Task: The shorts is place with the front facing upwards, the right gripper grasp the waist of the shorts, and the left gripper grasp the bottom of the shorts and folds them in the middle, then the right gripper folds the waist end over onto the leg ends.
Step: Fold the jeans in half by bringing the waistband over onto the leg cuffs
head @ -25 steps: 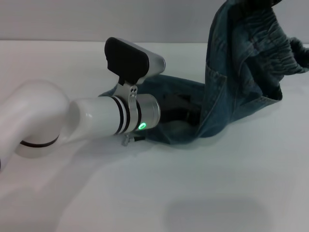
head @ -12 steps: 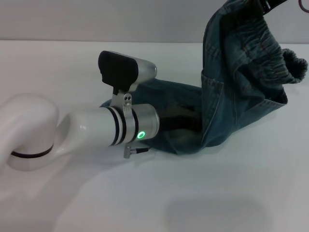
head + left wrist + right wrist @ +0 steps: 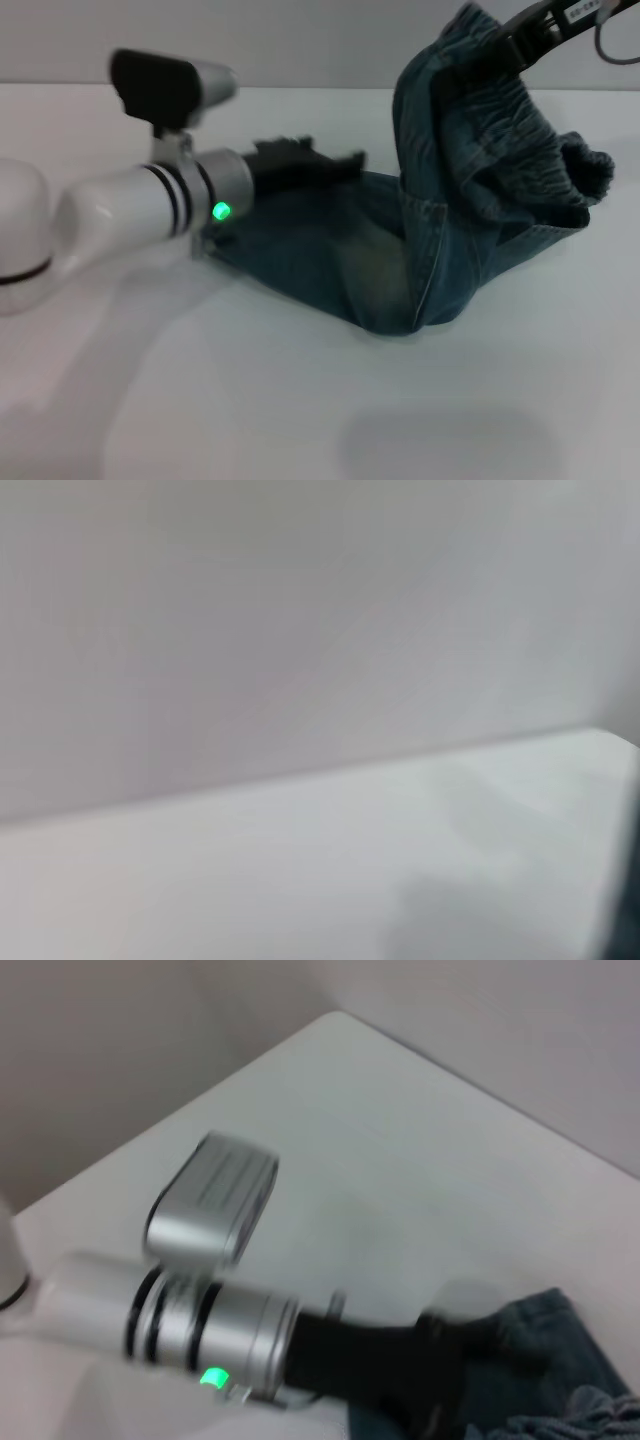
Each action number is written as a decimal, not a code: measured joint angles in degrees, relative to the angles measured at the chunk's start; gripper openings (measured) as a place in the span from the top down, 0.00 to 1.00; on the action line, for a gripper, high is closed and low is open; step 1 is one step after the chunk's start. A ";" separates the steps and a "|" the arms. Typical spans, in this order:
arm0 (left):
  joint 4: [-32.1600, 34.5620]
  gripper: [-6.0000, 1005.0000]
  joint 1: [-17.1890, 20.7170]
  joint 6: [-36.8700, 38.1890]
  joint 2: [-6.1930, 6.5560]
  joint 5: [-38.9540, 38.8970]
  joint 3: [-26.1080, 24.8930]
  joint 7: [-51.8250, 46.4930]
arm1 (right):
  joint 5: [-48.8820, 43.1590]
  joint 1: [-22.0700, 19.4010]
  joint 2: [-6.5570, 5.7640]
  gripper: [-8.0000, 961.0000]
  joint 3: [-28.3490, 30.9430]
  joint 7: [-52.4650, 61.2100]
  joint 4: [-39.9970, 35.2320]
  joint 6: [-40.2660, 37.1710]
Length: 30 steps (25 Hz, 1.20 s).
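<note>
Two claws: right claw [image 3: 500, 45] pinching waist end [image 3: 480, 90] aloft; leg ends [image 3: 235, 235] lie counter-level beneath left claw [image 3: 305, 160], grip state unclear.

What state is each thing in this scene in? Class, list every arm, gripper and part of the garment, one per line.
right gripper: raised at the far right, shut on the waist end.
waist end: lifted off the table, hanging crumpled.
leg ends: lying flat on the table by the left gripper.
left gripper: low over the leg side of the shorts; nothing visibly held.
table: white, bearing the lower half of the shorts.
</note>
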 joint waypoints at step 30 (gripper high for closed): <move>-3.47 0.17 -0.73 -0.29 -0.29 2.30 -27.72 17.76 | 3.29 4.13 5.91 0.43 -9.46 -7.06 8.30 13.64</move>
